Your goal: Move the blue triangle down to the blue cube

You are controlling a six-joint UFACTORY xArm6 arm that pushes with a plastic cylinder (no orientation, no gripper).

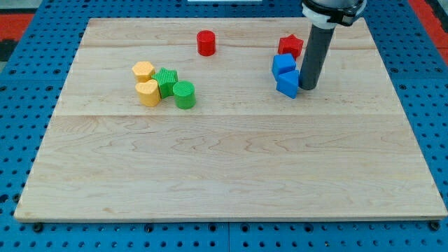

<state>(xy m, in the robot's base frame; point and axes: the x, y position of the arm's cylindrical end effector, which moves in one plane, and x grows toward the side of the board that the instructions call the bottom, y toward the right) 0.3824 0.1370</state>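
Two blue blocks sit touching at the upper right of the wooden board [231, 161]. The upper one [283, 64] looks like the blue cube; the lower one [288, 84] looks like the blue triangle, though the shapes are hard to tell apart. My tip [307, 87] rests on the board just right of the lower blue block, touching or nearly touching it. The dark rod rises from there toward the view's top.
A red star-like block [290, 46] sits just above the blue pair. A red cylinder [206, 43] is at top centre. At left, a yellow block [143, 71], a yellow heart [148, 92], a green block [166, 81] and a green cylinder [184, 94] cluster together.
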